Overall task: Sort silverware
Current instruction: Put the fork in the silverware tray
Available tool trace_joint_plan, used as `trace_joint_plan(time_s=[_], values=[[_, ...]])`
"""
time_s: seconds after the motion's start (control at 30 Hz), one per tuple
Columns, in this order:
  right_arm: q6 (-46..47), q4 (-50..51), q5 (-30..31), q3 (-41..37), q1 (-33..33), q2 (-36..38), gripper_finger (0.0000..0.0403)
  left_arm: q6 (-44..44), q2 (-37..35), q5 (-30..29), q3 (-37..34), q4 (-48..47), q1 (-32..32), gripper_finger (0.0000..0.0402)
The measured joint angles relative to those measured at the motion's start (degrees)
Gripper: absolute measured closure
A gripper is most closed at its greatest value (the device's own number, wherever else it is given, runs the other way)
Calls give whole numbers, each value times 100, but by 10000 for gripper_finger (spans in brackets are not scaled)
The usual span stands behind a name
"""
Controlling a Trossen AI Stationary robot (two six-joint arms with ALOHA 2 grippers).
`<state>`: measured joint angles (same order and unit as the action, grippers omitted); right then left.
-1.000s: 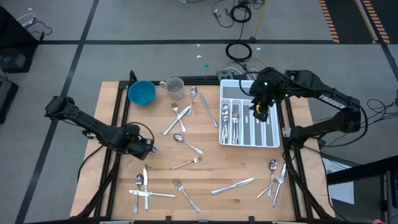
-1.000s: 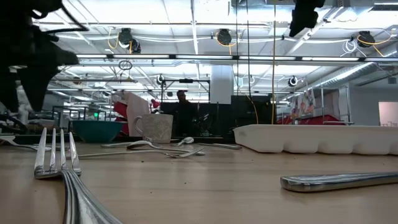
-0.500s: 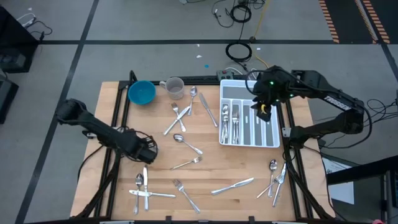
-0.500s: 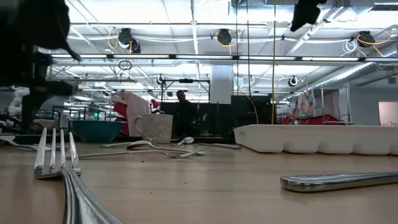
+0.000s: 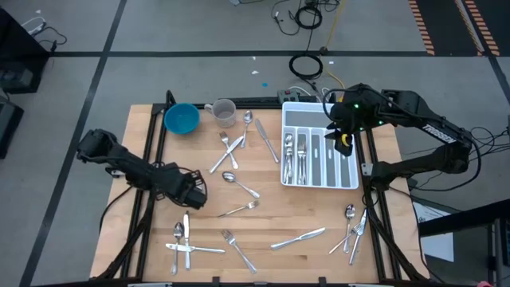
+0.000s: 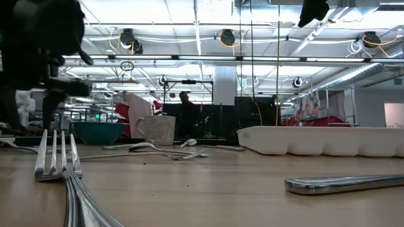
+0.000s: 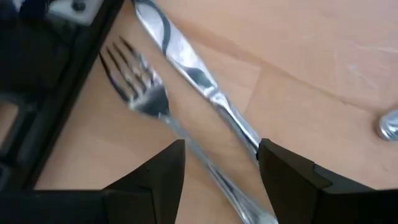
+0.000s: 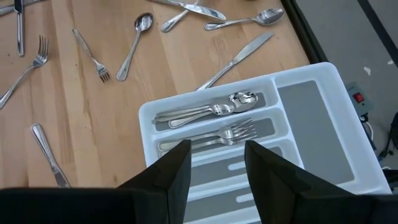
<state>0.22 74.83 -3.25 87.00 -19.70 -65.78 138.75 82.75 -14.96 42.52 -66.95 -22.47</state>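
Observation:
Silver forks, spoons and knives lie scattered flat on the wooden table (image 5: 263, 203). A fork and knife pair (image 5: 183, 237) lies at the table's left middle. More pieces rest in the white tray (image 5: 356, 179). My left gripper (image 5: 191, 194) is open, hovering over that pair. In the left wrist view the fork (image 7: 142, 93) and the knife (image 7: 193, 71) lie ahead of my left gripper (image 7: 221, 165), and the fork's handle runs between the fingers. My right gripper (image 5: 344, 139) is open above the tray's right side, holding nothing; my right gripper (image 8: 214, 165) shows spoons (image 8: 211, 109) and forks (image 8: 217, 135) in the tray's compartments.
A blue bowl (image 5: 182, 119) and a clear cup (image 5: 225, 112) stand at the far left. Loose pieces lie mid-table (image 5: 231, 147), along the near edge (image 5: 299, 237) and at the near right (image 5: 352, 227). In the low view a fork (image 6: 60, 157) and knife (image 6: 344, 183) lie close.
My left gripper has moved down a little, closing on the fork and knife pair. My right gripper has drifted toward the table's right edge above the tray. Both have stayed open.

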Motion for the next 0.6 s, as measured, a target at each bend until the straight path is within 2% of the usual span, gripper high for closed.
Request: trace_joint_plan(time_s=[0.17, 0.27, 0.4, 0.47, 0.53, 0.6], values=[[183, -2, 2, 0, 0, 2, 259, 452, -68, -127, 0, -51, -30, 197], [296, -21, 4, 0, 0, 2, 259, -194, -70, -454, 0, -106, -33, 197], [423, -37, 4, 0, 0, 2, 259, -333, -287, -382, 27, -147, -172, 197], [425, -51, 16, 0, 0, 2, 259, -1073, -334, -808, 75, -386, -369, 197], [473, -55, 24, 0, -2, 2, 259, -2357, -347, -1478, 140, -396, -567, 197], [526, -73, 25, 0, -2, 2, 259, -3713, -345, -1656, 173, -137, -626, 197]])
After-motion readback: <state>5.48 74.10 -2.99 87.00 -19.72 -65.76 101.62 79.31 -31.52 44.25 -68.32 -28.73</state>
